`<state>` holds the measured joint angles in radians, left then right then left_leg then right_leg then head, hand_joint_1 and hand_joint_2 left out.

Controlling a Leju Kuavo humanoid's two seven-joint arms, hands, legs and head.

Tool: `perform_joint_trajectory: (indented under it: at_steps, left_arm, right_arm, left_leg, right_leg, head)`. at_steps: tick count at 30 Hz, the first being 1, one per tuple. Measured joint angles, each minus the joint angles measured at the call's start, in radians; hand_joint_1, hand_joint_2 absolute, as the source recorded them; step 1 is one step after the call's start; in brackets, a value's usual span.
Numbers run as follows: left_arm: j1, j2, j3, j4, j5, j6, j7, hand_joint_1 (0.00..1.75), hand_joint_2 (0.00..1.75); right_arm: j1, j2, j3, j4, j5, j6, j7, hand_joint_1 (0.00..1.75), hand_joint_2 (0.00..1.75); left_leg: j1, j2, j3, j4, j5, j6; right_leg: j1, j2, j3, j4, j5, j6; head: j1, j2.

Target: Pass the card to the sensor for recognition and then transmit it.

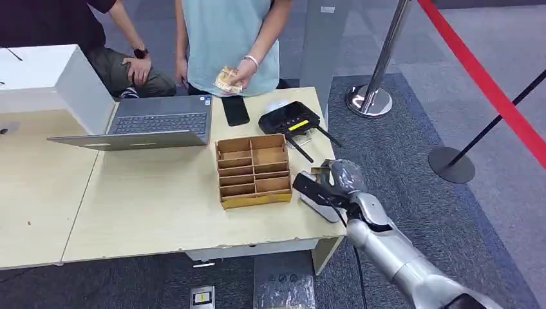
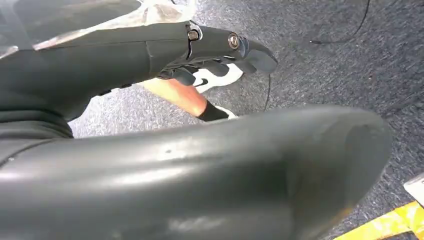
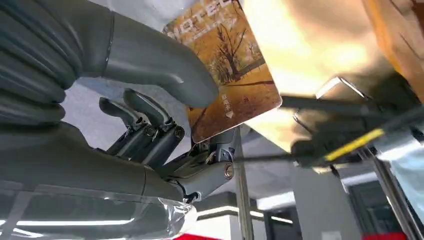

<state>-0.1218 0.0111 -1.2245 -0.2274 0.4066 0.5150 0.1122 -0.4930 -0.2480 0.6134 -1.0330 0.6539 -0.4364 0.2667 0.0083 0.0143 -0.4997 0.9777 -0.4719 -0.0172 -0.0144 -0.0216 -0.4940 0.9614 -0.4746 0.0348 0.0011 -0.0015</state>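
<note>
Thumb and fingers of my right hand (image 3: 165, 120) pinched the card (image 3: 227, 75) just inside the tabletop's (image 1: 161, 199) right edge, near the card reader (image 1: 290, 119). Left hand (image 2: 215, 50) fingers open, holding nothing. I judged the shallow edge pinch risked slippage during presentation.

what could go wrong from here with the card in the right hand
The right hand pinches the card by one edge only, so it could slip or twist before reaching the pale sensor. The black remote controller's thin antennas stick out toward the hand, and a low approach could snag them. The cardboard divider box sits just beside the hand, so a sideways swing might nudge it.
</note>
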Motion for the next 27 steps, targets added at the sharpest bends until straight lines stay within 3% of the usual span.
perform_joint_trajectory:
  at_steps: [19, 25, 27]
  left_arm:
    - [-0.002, 0.0, -0.011, 0.001, -0.092, 0.094, 0.05, 0.0, 0.0]
    - [-0.013, 0.0, -0.006, 0.019, -0.192, 0.094, 0.037, 0.0, 0.0]
    - [-0.022, 0.0, 0.013, 0.03, -0.286, 0.094, 0.048, 0.0, 0.0]
  right_arm:
    - [-0.141, -0.011, 0.009, -0.155, 0.054, 0.037, 0.056, 1.75, 1.75]
    - [-0.182, -0.003, 0.025, -0.182, 0.068, 0.053, 0.06, 1.75, 1.75]
    - [-0.192, -0.001, 0.032, -0.188, 0.068, 0.057, 0.064, 1.75, 1.75]
  left_leg:
    - [0.0, 0.0, -0.001, 0.0, 0.0, 0.0]
    - [0.0, 0.0, -0.001, 0.0, 0.0, 0.0]
    - [0.0, 0.0, -0.001, 0.0, 0.0, 0.0]
  right_leg:
    - [0.0, 0.0, -0.001, 0.001, 0.0, 0.0]
    - [0.0, 0.0, -0.001, 0.0, 0.0, 0.0]
    - [0.0, 0.0, -0.001, 0.001, 0.0, 0.0]
  head:
    - [0.0, 0.0]
    - [0.0, 0.0]
    - [0.0, 0.0]
